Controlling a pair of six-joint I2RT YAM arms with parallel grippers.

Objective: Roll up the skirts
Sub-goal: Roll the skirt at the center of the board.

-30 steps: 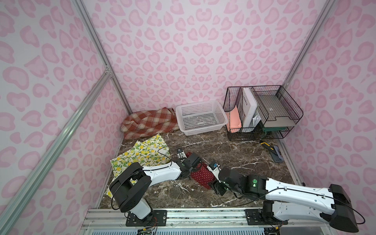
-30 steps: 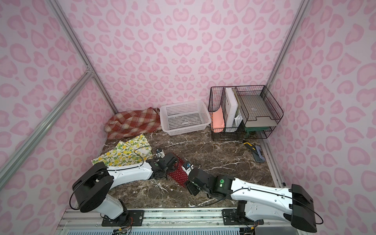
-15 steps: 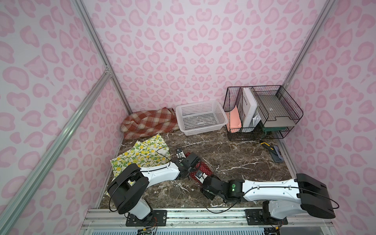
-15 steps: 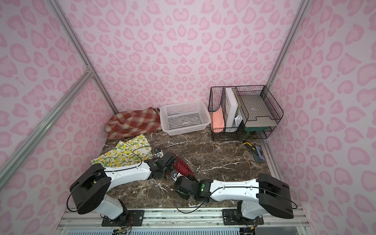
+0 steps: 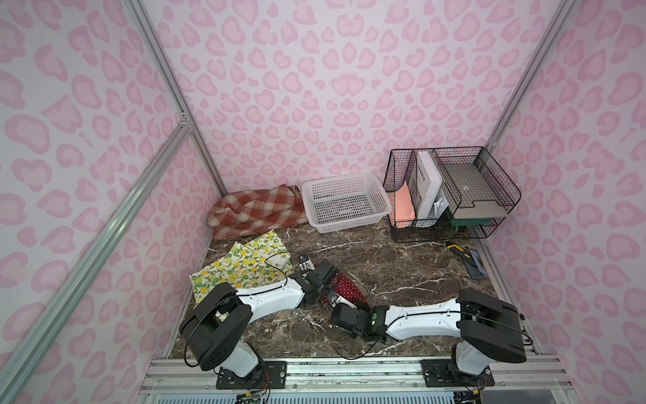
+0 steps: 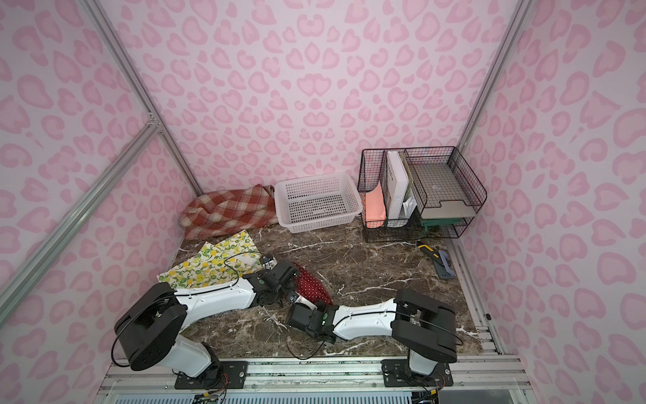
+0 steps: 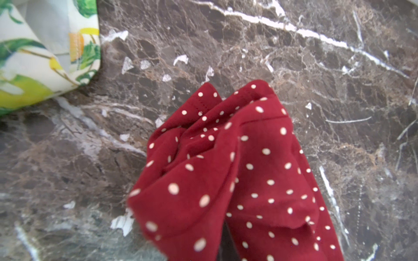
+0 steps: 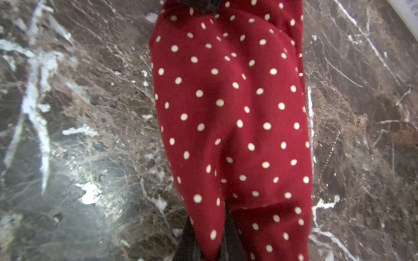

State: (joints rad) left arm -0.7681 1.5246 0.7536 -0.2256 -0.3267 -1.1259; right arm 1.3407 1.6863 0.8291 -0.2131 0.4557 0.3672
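At the front, right gripper (image 5: pixel 337 300) and left gripper (image 5: pixel 330 283) clench opposite ends of the bunched red skirt (image 5: pixel 349 288), lemon skirt (image 5: pixel 244 266) and plaid skirt (image 5: pixel 255 210) lying unrolled behind; thin cloth may slip a jaw if pulled taut, spoiling the roll.

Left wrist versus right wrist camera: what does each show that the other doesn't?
Left wrist only: a corner of the lemon skirt and the bunched, stitched hem of the red polka-dot skirt. Right wrist only: a smoother stretch of that skirt, pinched in the right end effector. Both: the red polka-dot skirt against the marble table.
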